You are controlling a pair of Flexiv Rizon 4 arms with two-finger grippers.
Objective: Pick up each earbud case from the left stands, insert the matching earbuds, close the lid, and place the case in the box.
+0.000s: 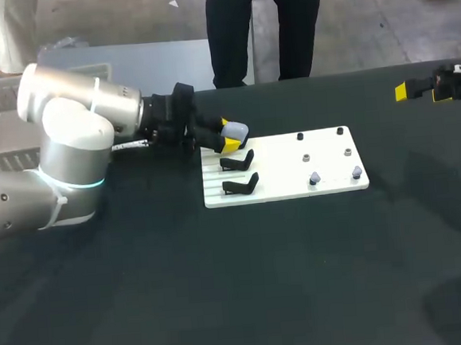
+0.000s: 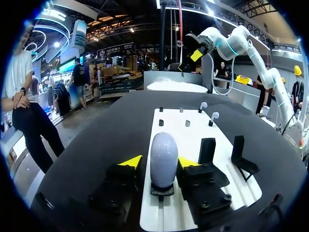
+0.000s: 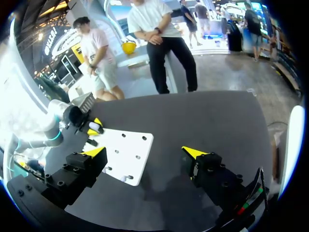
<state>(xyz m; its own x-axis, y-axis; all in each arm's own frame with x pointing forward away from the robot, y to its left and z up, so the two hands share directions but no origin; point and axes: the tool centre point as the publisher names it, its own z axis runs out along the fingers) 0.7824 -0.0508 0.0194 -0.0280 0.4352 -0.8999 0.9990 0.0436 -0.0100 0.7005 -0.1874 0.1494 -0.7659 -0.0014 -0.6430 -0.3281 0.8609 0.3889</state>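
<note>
Earbud case (image 2: 163, 157) stands upright on its black stand (image 2: 161, 191) at the near end of the white board (image 2: 193, 130), between the left gripper's (image 2: 160, 162) parted fingers, with a sliver of gap on one side. Beside it are two empty stands (image 2: 207, 150), and farther along two white earbuds (image 2: 203, 105). Well apart, the right gripper (image 3: 145, 152) hangs spread wide over the dark table (image 1: 223, 285), holding nothing.

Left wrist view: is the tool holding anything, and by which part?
Nothing yet: the grey egg-shaped earbud case stands on its black stand between the open fingers of the left tool, a gap on one side.
</note>
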